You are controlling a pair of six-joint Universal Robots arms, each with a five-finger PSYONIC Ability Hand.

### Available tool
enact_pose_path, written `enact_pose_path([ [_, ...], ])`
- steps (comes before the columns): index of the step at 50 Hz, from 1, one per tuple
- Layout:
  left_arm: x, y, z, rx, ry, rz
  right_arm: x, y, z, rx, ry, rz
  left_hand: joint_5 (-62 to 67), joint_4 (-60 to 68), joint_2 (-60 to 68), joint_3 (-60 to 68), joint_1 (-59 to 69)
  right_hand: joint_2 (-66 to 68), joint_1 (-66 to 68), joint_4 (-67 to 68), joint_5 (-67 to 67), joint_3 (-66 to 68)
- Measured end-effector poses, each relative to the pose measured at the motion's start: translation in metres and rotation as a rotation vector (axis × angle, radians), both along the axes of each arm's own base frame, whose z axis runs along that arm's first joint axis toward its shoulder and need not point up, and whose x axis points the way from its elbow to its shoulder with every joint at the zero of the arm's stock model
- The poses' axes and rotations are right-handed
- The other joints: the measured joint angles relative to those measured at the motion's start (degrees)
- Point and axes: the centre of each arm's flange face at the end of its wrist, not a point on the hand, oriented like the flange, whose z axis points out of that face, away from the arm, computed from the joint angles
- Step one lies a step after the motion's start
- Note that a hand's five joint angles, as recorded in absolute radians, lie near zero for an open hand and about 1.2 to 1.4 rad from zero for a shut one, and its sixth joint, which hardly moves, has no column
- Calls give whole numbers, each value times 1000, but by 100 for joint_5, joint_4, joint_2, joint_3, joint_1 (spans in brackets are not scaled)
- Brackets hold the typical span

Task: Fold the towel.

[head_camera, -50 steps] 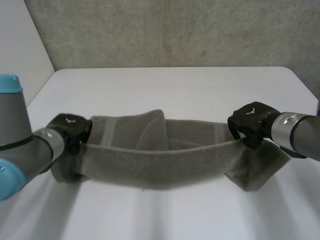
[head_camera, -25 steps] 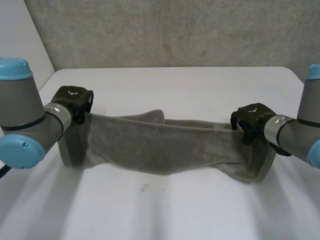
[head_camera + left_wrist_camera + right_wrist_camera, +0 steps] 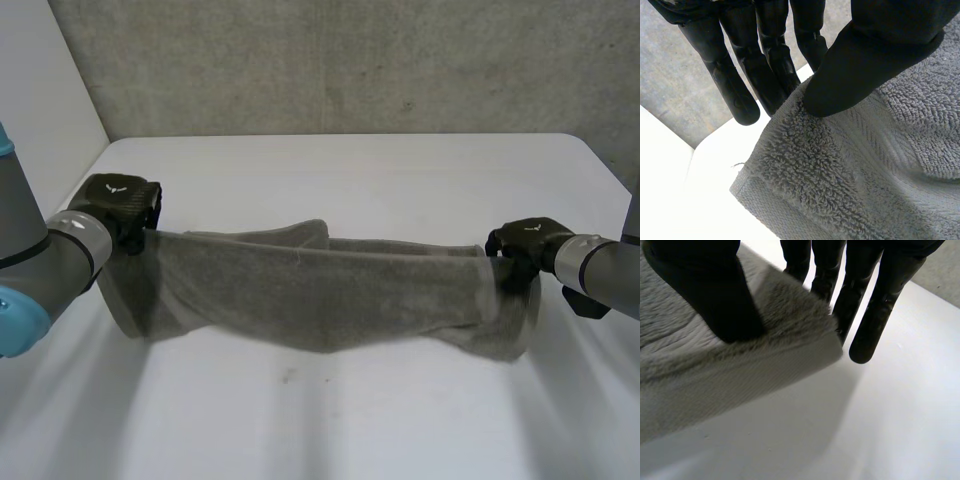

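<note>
A grey towel [image 3: 320,290] hangs stretched between my two hands above the white table [image 3: 340,170], its lower part sagging onto the tabletop. My left hand [image 3: 118,205] holds the towel's left end. In the left wrist view the thumb [image 3: 865,60] presses the towel [image 3: 850,170] against the straight fingers [image 3: 765,65] behind its edge. My right hand [image 3: 525,250] holds the right end. Its thumb [image 3: 710,295] pinches the towel [image 3: 715,365] near a corner against the fingers [image 3: 875,305].
A grey concrete wall [image 3: 340,60] rises behind the table's far edge. A white wall panel [image 3: 40,90] stands at the far left. Bare tabletop lies in front of and behind the towel.
The left hand has risen and the right hand has gone down, and they have drawn apart, the left going left and back, the right going right. The towel now hangs tighter and smoother between them.
</note>
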Motion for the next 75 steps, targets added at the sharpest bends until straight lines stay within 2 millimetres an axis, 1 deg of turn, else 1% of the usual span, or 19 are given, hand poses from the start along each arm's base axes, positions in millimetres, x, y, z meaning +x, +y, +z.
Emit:
enact_pose_path([
  [5,-2,-5,-5,-4,-2,-4,3,-5,4,-4,-14,10,0,0,0,0,0,1023,1220,1117,1112,1032],
  [13,-12,-45,11,-146,30,-7,11,-41,58,-262,-58,18,0,1,0,1,0,1313,1536,1426,1401,1342],
  [16,-20,-72,50,-316,88,-4,15,-63,105,-524,-90,18,0,1,1,1,0,1319,1555,1434,1407,1348],
  [17,-22,-82,73,-405,128,-2,16,-69,133,-670,-111,16,0,1,1,2,0,1333,1560,1441,1411,1354],
  [21,-25,-94,133,-626,259,-2,17,-69,208,-1056,-181,-5,0,1,1,2,0,1334,1561,1447,1414,1362],
  [24,-22,-92,172,-749,374,-6,15,-58,247,-1249,-235,-24,0,1,1,2,1,1335,1568,1449,1452,1363],
  [28,-17,-84,196,-802,492,-5,12,-47,260,-1316,-269,-35,21,1,2,2,31,1335,1576,1450,1471,1362],
  [32,-12,-80,186,-743,534,10,12,-44,250,-1259,-266,-31,22,1,2,2,31,1335,1580,1450,1475,1362],
  [38,-6,-76,126,-521,491,40,16,-46,187,-941,-214,-3,23,1,3,3,31,1339,1586,1450,1476,1363],
  [39,-6,-73,105,-453,472,39,16,-46,181,-911,-209,-1,23,1,3,3,31,1339,1586,1450,1476,1363],
  [41,-7,-68,79,-367,447,31,18,-44,143,-742,-177,8,23,1,3,3,31,1339,1586,1450,1476,1363],
  [42,-7,-68,79,-367,447,31,18,-44,143,-742,-177,8,23,1,3,3,31,1339,1586,1450,1476,1363],
  [45,-9,-51,21,-187,384,-6,18,-36,80,-494,-114,19,23,1,4,3,31,1340,1586,1451,1476,1363],
  [47,-10,-45,6,-140,362,-18,17,-32,61,-428,-91,24,23,1,4,3,31,1339,1586,1451,1476,1364],
  [48,-10,-36,-16,-77,322,-35,17,-27,41,-363,-63,31,23,1,4,4,31,1340,1586,1451,1476,1364],
  [49,-10,-36,-16,-77,322,-35,17,-27,41,-363,-63,31,23,1,4,4,31,1340,1586,1451,1476,1364],
  [54,-7,-11,-67,55,165,-82,13,-11,1,-242,15,53,23,1,4,4,31,1340,1586,1451,1477,1364],
  [61,6,18,-86,112,-16,-112,6,6,9,-234,63,60,23,1,4,4,31,1339,1586,1451,1477,1364],
  [75,31,91,-31,209,-101,-104,-33,93,54,-53,378,200,23,1,4,4,31,1340,1586,1451,1477,1364],
])
